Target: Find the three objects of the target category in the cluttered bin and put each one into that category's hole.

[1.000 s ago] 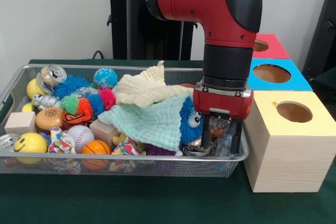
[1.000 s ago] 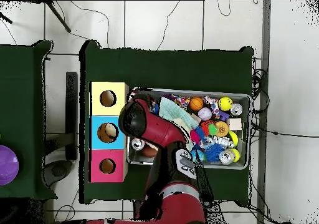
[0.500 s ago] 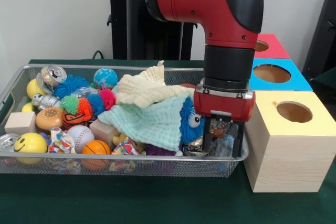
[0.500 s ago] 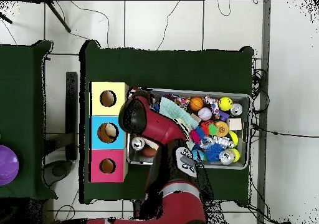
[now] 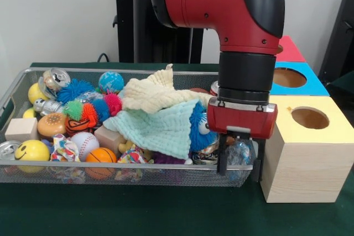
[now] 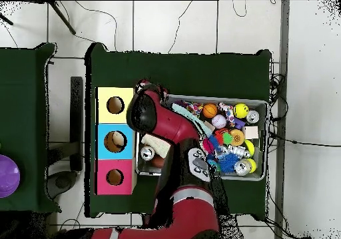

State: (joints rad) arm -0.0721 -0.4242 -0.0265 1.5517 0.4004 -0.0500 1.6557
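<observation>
My gripper (image 5: 241, 157) hangs over the near right corner of the wire bin (image 5: 110, 166), close beside the yellow box (image 5: 310, 158). It is open around a crumpled shiny can (image 5: 241, 150) that sits level with the bin's rim. The box's round hole (image 5: 310, 118) lies to the right and slightly above the can. More cans rest at the bin's left: one at the back (image 5: 53, 78) and one at the front corner (image 5: 8, 148). From overhead the red arm (image 6: 150, 116) hides the gripper and the can.
Blue box (image 5: 293, 78) and red box (image 5: 287, 48) line up behind the yellow one. A mint cloth (image 5: 160, 128) and a cream cloth (image 5: 157, 95) cover the bin's middle, beside a blue furry toy (image 5: 200, 128). Balls and a wooden block (image 5: 22, 129) fill the left.
The gripper has moved toward the bin's near rim and slightly toward the yellow box. The bin's contents have stayed put.
</observation>
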